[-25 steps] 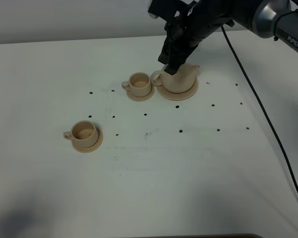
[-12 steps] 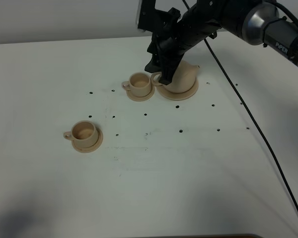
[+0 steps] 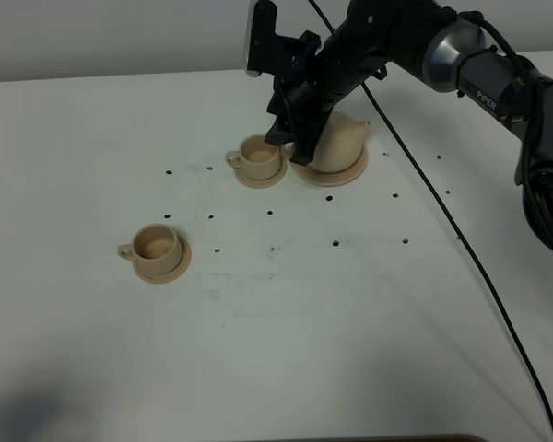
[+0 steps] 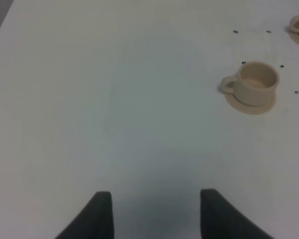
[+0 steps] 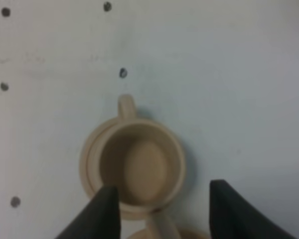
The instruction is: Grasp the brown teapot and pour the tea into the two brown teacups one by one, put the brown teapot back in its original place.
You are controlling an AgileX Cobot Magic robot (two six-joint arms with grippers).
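The right gripper (image 3: 293,145), fingers spread, is at the loop handle (image 5: 158,228) of the squat tan ceramic teapot (image 3: 341,143), upper centre; the left gripper (image 4: 154,211) is released, holding nothing.

**Even, diffuse light; wrist views soft**

High view bright and evenly lit. White table (image 3: 350,322) reads pale grey-green, with a dim patch at the near left corner. Shadows faint and short. Right wrist view blurred throughout, teacup (image 5: 139,169) soft-edged. Left wrist view cooler, dimmer, slightly hazy.
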